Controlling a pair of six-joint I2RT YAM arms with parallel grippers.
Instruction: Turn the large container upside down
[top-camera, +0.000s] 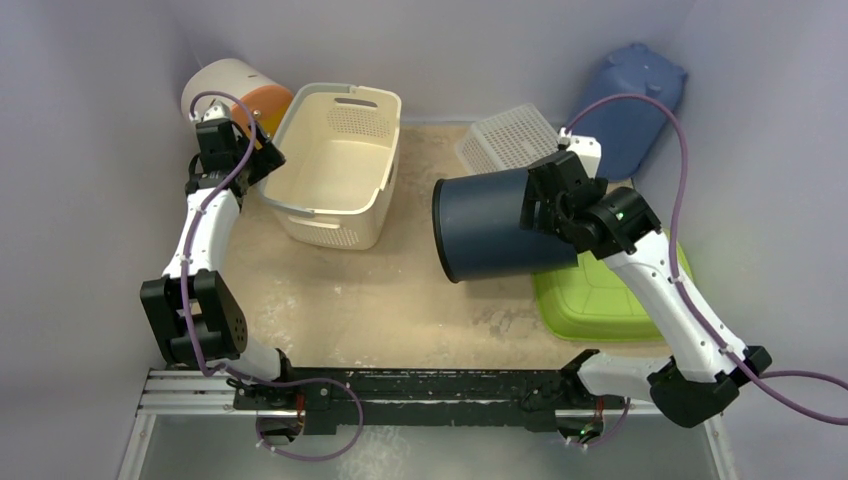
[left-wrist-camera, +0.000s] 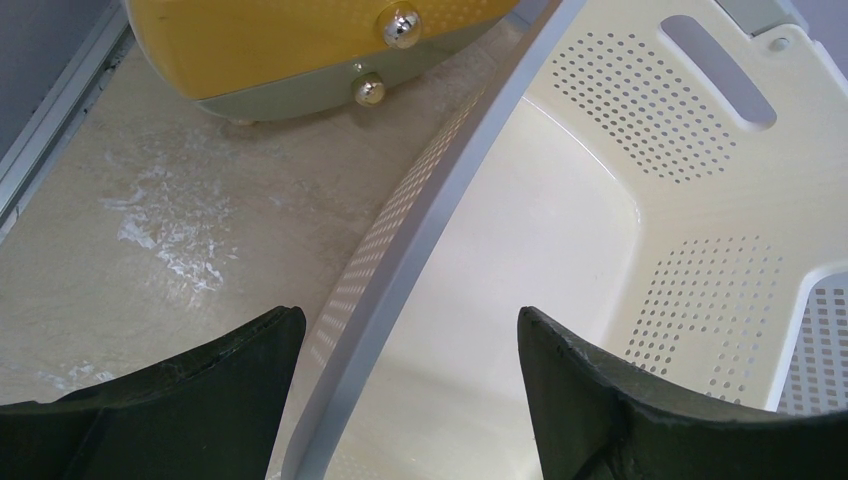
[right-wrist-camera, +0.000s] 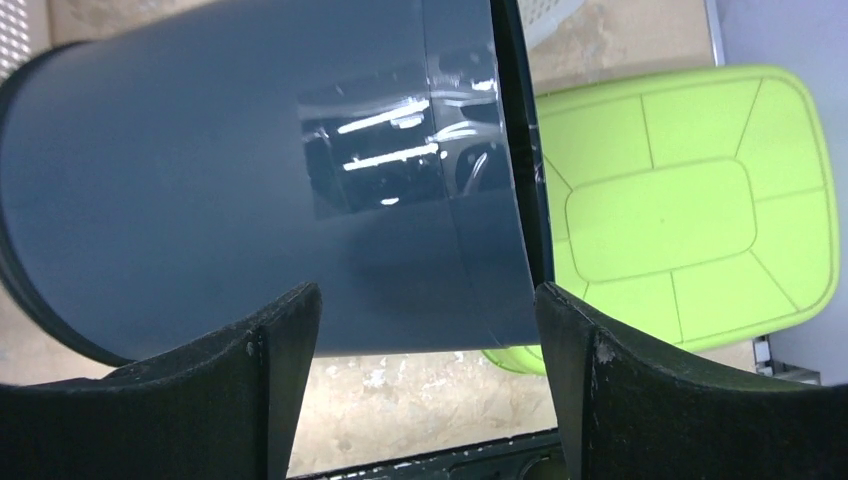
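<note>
A large cream basket (top-camera: 340, 170) with a grey rim stands upright, mouth up, at the back left. My left gripper (top-camera: 262, 160) is open above its left wall. In the left wrist view the grey rim (left-wrist-camera: 400, 290) runs between my open fingers (left-wrist-camera: 410, 330), which touch nothing. A dark blue round bin (top-camera: 485, 228) lies on its side at the centre right. My right gripper (top-camera: 535, 205) is at its right end. In the right wrist view the bin (right-wrist-camera: 250, 180) fills the space beyond my open right gripper (right-wrist-camera: 428, 300).
An orange and cream round container (top-camera: 240, 95) lies in the back left corner, close to the basket. A white perforated basket (top-camera: 510, 140) and a blue tub (top-camera: 630, 105) stand at the back right. A green lid (top-camera: 600, 300) lies under the bin's right end.
</note>
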